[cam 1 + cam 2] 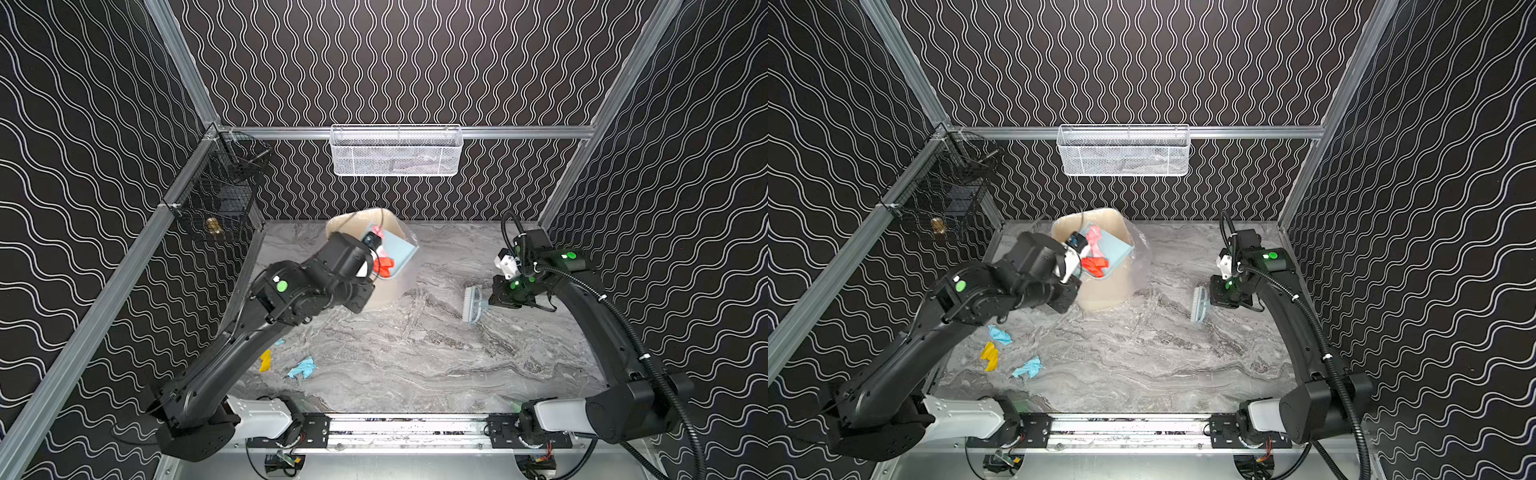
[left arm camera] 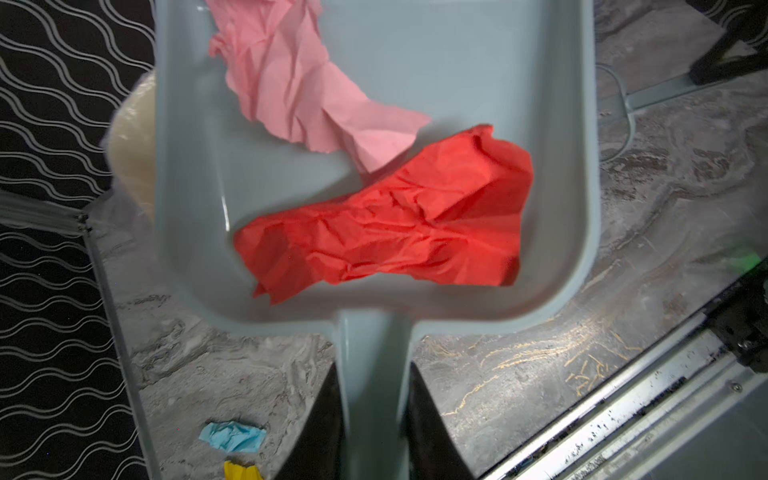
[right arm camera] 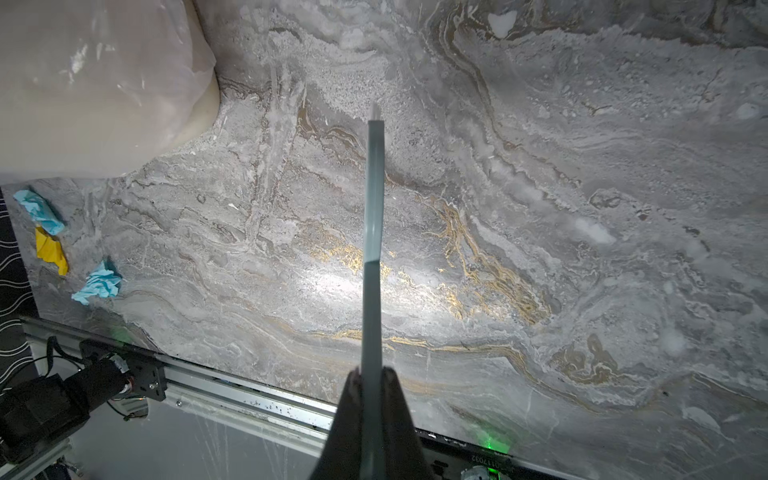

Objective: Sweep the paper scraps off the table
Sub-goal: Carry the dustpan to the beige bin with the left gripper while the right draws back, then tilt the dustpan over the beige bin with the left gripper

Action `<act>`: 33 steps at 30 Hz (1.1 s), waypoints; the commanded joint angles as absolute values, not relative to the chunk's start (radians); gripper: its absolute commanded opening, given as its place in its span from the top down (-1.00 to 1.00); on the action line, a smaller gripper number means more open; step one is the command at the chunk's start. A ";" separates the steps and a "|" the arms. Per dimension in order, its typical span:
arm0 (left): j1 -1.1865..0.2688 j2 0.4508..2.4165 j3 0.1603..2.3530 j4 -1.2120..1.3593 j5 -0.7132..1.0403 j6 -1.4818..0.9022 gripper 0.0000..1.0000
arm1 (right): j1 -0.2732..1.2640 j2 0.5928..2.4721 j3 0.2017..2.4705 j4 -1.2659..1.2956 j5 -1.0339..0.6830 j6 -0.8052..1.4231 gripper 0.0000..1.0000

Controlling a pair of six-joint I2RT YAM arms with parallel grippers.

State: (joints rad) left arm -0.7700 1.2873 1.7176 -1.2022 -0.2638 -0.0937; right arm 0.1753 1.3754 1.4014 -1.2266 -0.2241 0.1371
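Left end effector (image 2: 374,374) clamps the dustpan (image 2: 457,62) by its handle over the bin (image 1: 1100,291); we tip its lip inside the rim, red and pink paper scraps (image 2: 395,224) still in the pan. Right end effector (image 3: 372,376) pinches the brush (image 1: 473,305); three loose scraps (image 1: 1027,368) lie on the worktop (image 1: 1142,353).

Five paper scraps (image 1: 1000,335) (image 1: 1027,368) (image 1: 989,356) (image 2: 299,83) (image 2: 395,224), one dustpan (image 2: 457,62), one brush (image 1: 1200,305), one bin (image 1: 1100,291), two wire baskets (image 1: 1123,151) (image 1: 946,195)

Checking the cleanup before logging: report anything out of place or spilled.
Two light blue crumpled paper scraps and one yellow scrap lie unswept on the grey marble table near its left edge. Nothing else stands out.
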 commanded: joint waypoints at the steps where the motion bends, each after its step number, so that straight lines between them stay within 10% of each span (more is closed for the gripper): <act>1: -0.676 1.295 1.752 -1.250 -0.226 -0.014 0.94 | 0.166 1.384 1.424 -1.226 -0.242 0.108 1.00; 11: -0.344 1.387 1.824 -1.259 -0.129 0.183 0.93 | 0.149 1.396 1.436 -1.233 -0.273 0.107 1.00; 33: -0.423 1.653 1.955 -1.209 -0.541 0.550 0.95 | 0.146 1.375 1.395 -1.269 -0.316 0.119 1.00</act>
